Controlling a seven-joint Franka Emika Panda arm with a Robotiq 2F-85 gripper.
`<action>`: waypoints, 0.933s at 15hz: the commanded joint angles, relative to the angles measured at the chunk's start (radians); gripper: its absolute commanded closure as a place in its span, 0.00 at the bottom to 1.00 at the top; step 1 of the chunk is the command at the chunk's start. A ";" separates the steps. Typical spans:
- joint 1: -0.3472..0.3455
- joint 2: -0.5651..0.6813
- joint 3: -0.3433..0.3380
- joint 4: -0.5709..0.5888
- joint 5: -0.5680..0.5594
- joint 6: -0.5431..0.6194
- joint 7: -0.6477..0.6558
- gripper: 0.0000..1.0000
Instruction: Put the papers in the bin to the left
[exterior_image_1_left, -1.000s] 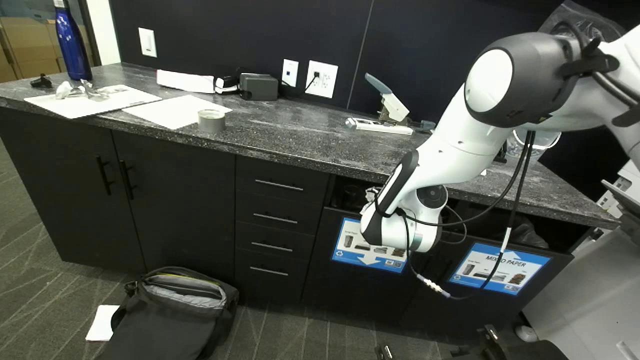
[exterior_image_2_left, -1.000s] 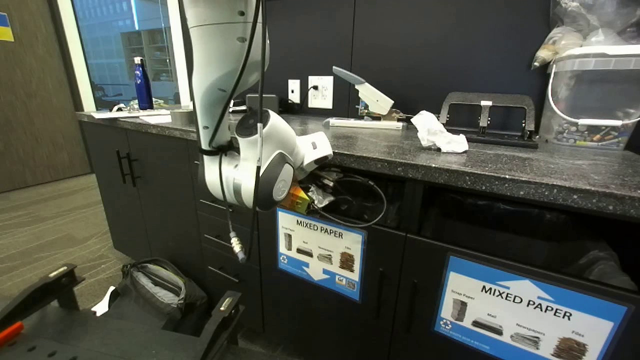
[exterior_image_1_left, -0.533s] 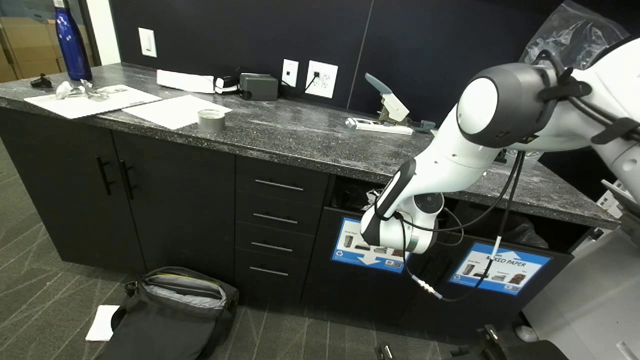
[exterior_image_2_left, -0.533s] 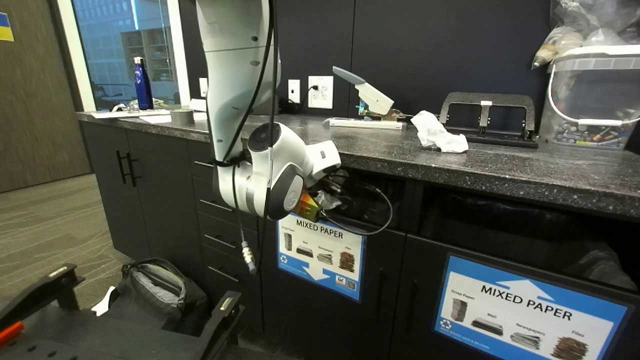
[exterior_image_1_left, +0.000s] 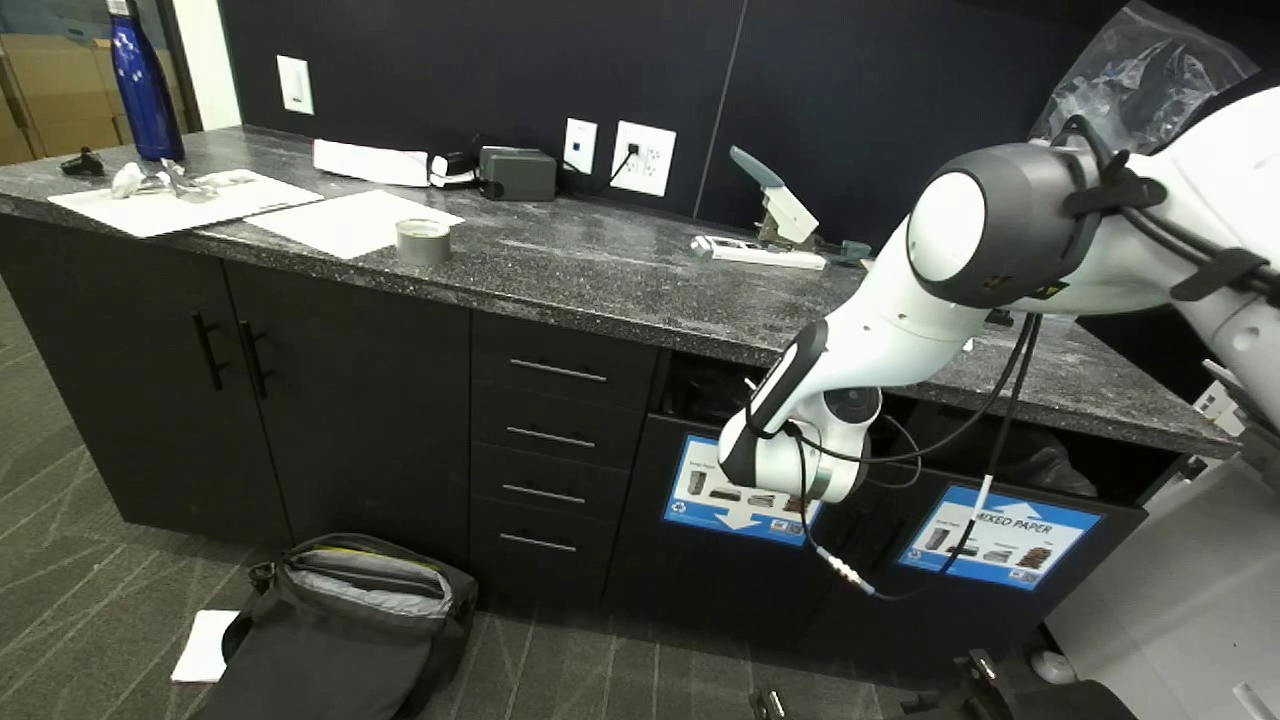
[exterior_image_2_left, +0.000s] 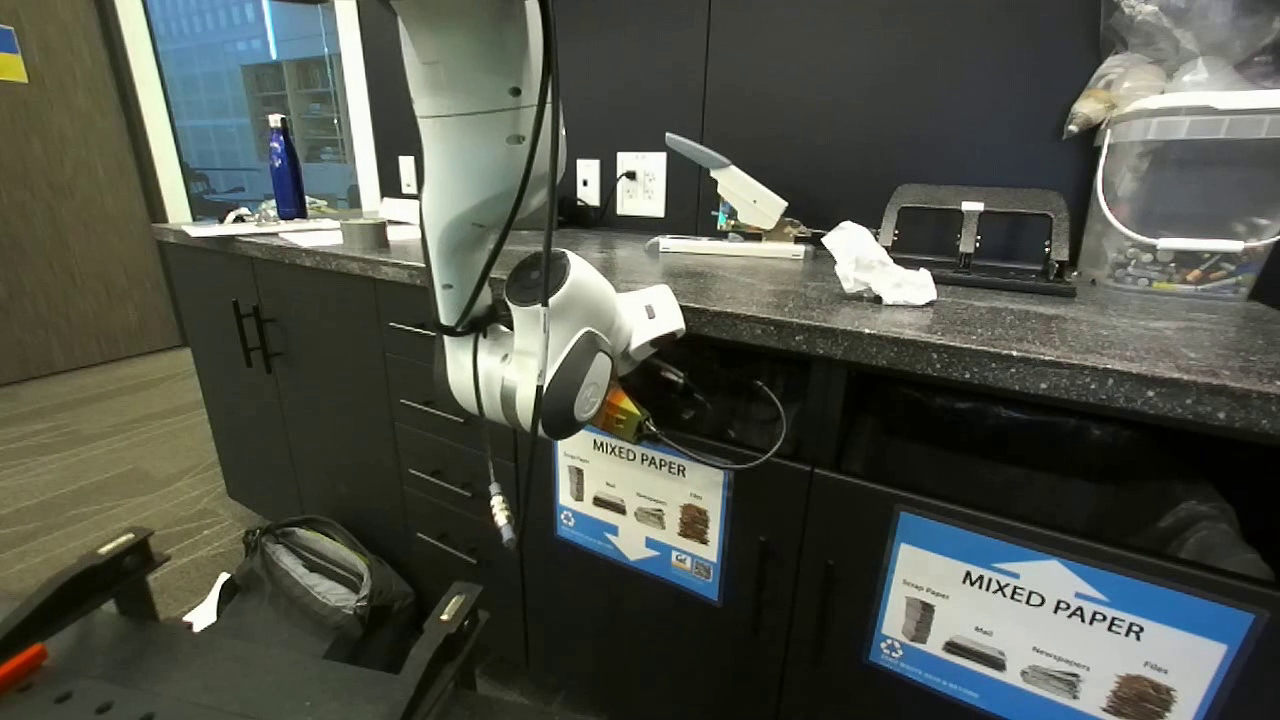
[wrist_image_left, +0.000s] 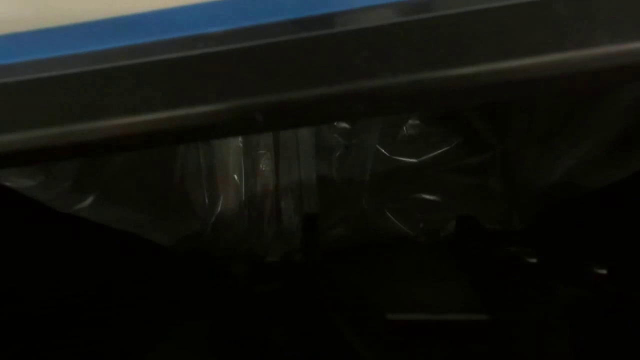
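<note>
Claw (exterior_image_2_left: 690, 388) at the Mouth of the Left Bin (exterior_image_2_left: 640, 630)

A white robot arm (exterior_image_2_left: 575, 300) bends below the edge of a speckled dark counter (exterior_image_1_left: 580, 280), its claw in the shadowed opening over the left bin's front. In the darkness the jaws stand well apart, still opening, and grip nothing. The left bin wears a blue-bordered label (exterior_image_2_left: 640, 510) reading "MIXED PAPER," arrow down; the right bin (exterior_image_2_left: 850, 680) bears a similar label, arrow up. In the mostly black wrist view, glinting clear plastic (wrist_image_left: 295, 170) shows beside a dark rim (wrist_image_left: 320, 89) and a blue label edge.

A crumpled white paper (exterior_image_2_left: 875, 265) lies on the counter to the right of the claw, just beside a black hole punch (exterior_image_2_left: 966, 245), with a stapler (exterior_image_2_left: 750, 200) to its left. More crumpled pieces (exterior_image_1_left: 128, 181) sit at the counter's left end on a flat white sheet (exterior_image_1_left: 140, 218), near an upright blue bottle (exterior_image_1_left: 145, 90). An open bag (exterior_image_1_left: 370, 600) rests on the floor at left.
</note>
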 joint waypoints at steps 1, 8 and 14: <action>-0.012 -0.058 0.017 -0.048 -0.014 -0.064 -0.034 0.00; -0.011 -0.350 0.009 -0.379 -0.075 -0.188 -0.074 0.00; -0.095 -0.667 0.064 -0.607 -0.228 -0.549 -0.082 0.00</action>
